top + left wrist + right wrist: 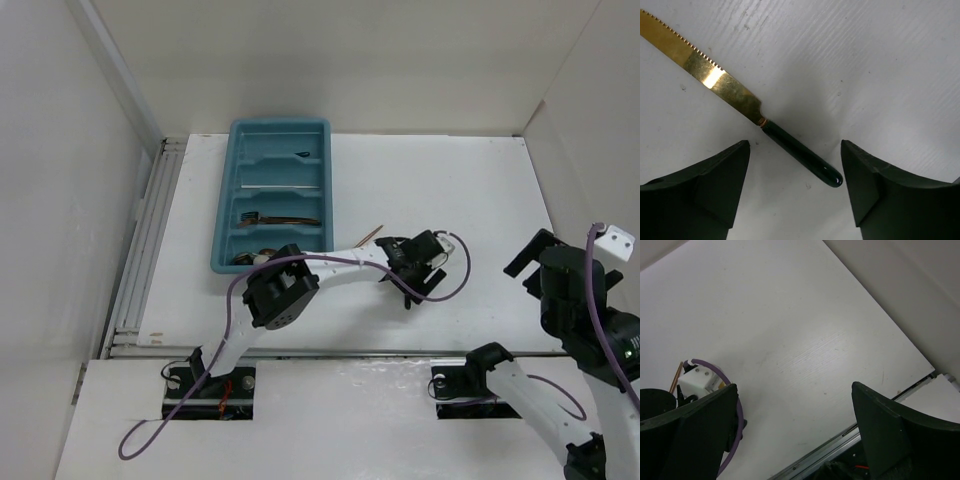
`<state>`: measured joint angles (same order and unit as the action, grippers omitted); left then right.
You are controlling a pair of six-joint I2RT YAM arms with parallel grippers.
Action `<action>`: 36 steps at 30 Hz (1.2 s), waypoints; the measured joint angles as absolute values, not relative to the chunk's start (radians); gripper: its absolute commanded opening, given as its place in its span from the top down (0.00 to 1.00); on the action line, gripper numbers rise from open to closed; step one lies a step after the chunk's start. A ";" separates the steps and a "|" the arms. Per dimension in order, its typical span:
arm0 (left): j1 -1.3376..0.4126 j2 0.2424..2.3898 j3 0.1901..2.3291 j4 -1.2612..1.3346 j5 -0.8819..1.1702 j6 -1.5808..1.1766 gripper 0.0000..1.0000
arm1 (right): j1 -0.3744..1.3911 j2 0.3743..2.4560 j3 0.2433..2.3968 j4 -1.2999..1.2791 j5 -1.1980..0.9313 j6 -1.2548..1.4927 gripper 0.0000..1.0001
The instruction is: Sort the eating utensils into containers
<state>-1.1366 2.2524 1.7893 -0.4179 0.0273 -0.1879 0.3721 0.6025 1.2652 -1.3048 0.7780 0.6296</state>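
your left pincer hangs low over the middle of the desk, spread wide, with nothing gripped. the knife lies flat on the desk, and the end of its dark green handle sits in the gap between the two fingers, touching neither. its gold serrated blade runs away from the pincer. the tray sits toward the far left corner of the desk, and in the top view only a thin sliver of the knife shows, to the right of the tray's near right corner. you can see chopsticks in one compartment and copper pieces in the next one toward the near edge. your right pincer is raised by the right edge, spread wide and holding nothing.
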 measured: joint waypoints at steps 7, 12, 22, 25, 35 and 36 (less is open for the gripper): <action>-1.135 2.262 1.788 -0.400 0.054 -0.209 1.00 | 0.372 0.596 1.305 -1.330 0.770 0.601 0.00; -1.129 2.264 1.787 -0.389 0.083 -0.216 1.00 | 0.372 0.611 1.354 -1.338 0.779 0.573 0.00; -1.037 2.269 1.920 -0.403 0.069 -0.044 1.00 | 0.372 0.657 1.365 -1.236 0.776 0.502 0.01; -0.976 2.195 1.918 -0.341 0.020 0.074 1.00 | 0.372 0.657 1.330 -1.141 0.742 0.462 0.03; -0.520 1.963 1.833 0.149 -0.050 0.537 1.00 | 0.372 0.820 1.259 -0.767 0.638 0.292 0.03; -0.471 1.962 1.805 0.194 -0.036 0.585 1.00 | 0.372 0.856 1.260 -0.706 0.626 0.262 0.03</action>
